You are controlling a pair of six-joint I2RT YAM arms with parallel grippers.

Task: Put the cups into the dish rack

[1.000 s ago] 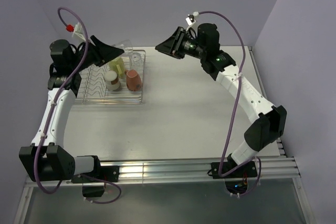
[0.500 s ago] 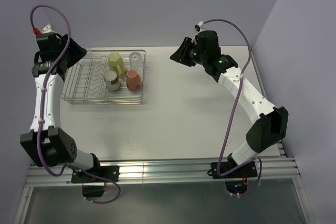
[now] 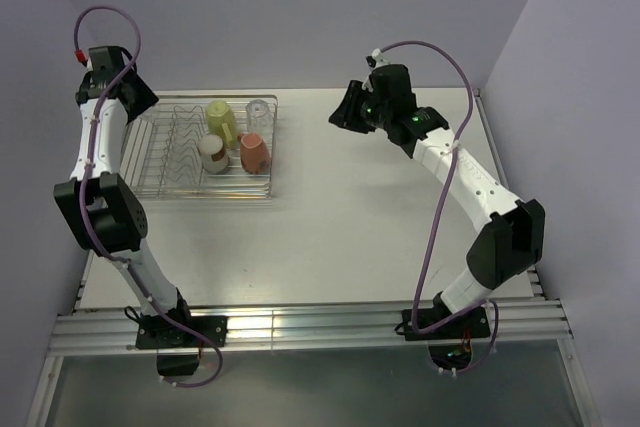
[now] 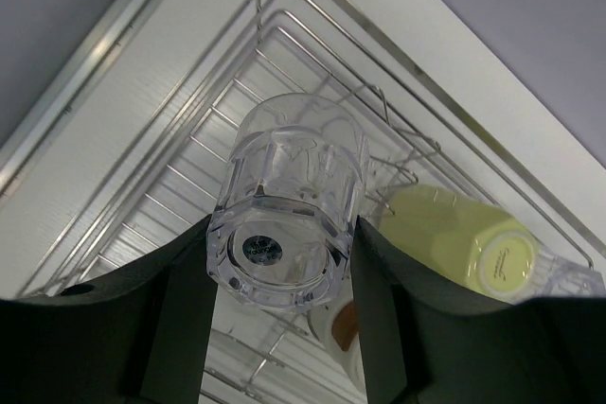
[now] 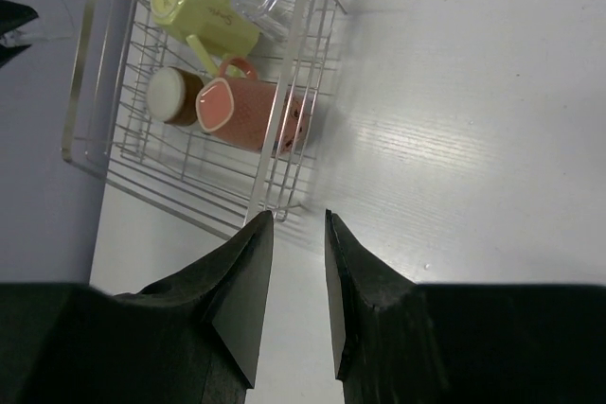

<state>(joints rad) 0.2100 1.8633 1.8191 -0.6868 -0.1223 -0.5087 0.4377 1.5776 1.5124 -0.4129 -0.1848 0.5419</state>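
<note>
The silver wire dish rack point(image 3: 160, 172) stands at the back left of the table. In it are a pale yellow mug point(image 3: 222, 120), a clear tumbler point(image 3: 258, 111), a brown cup point(image 3: 212, 153) and a salmon-pink mug point(image 3: 254, 152). My left gripper point(image 3: 142, 99) hangs above the rack's far left corner, shut on the second clear tumbler point(image 4: 284, 205), whose base faces the camera. Below it are the rack's wires point(image 4: 170, 186) and the yellow mug point(image 4: 464, 245). My right gripper point(image 3: 340, 109) is open a little and empty point(image 5: 298, 219), raised right of the rack point(image 5: 284, 73).
The purple back and side walls stand close behind the rack and my left arm. The white tabletop point(image 3: 380, 207) stretches right of the rack. A metal rail point(image 3: 300, 327) runs along the near edge.
My left gripper has pulled back with the tumbler from over the rack's middle to its far left corner, its arm now upright. My right gripper has dropped slightly and shifted right.
</note>
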